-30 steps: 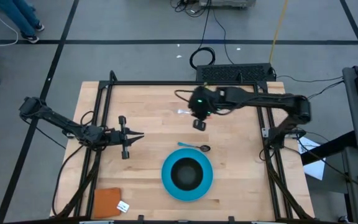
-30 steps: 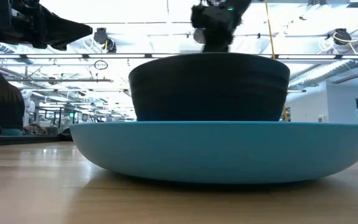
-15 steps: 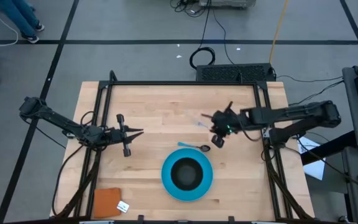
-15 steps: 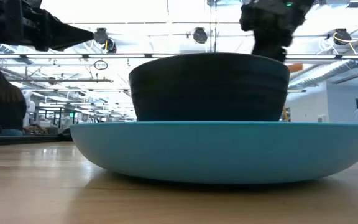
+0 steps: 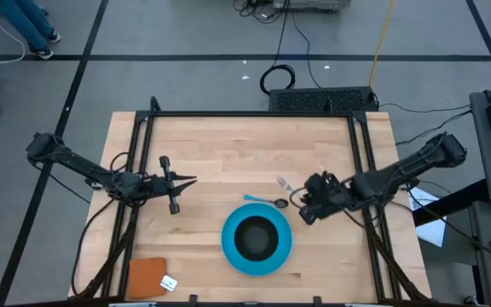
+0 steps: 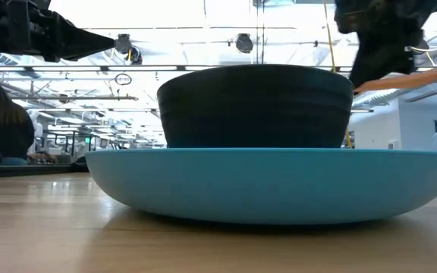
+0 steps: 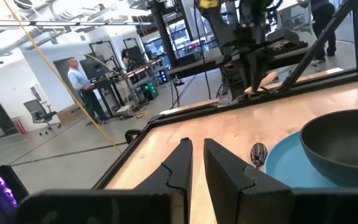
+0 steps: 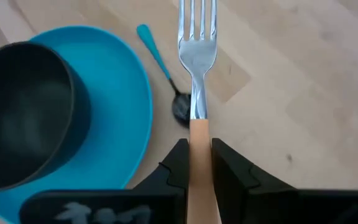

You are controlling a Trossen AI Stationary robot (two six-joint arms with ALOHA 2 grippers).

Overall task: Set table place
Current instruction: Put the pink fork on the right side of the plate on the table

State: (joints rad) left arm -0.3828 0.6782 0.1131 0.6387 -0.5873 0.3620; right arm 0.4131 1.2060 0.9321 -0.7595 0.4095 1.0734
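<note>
Black bowl (image 5: 256,236) on blue plate (image 5: 233,251)

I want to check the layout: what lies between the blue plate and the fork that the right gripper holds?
The teal-handled spoon lies there, beside the plate and left of the fork in the right wrist view. The high view shows it too.

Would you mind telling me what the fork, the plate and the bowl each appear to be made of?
The fork, held in the right gripper, has shiny silver tines and neck that catch the light, so likely metal, with a matte orange handle, probably plastic. The plate is uniform bright blue with a soft sheen, perhaps plastic or melamine. The bowl is matte black; plastic or ceramic, hard to tell.
</note>
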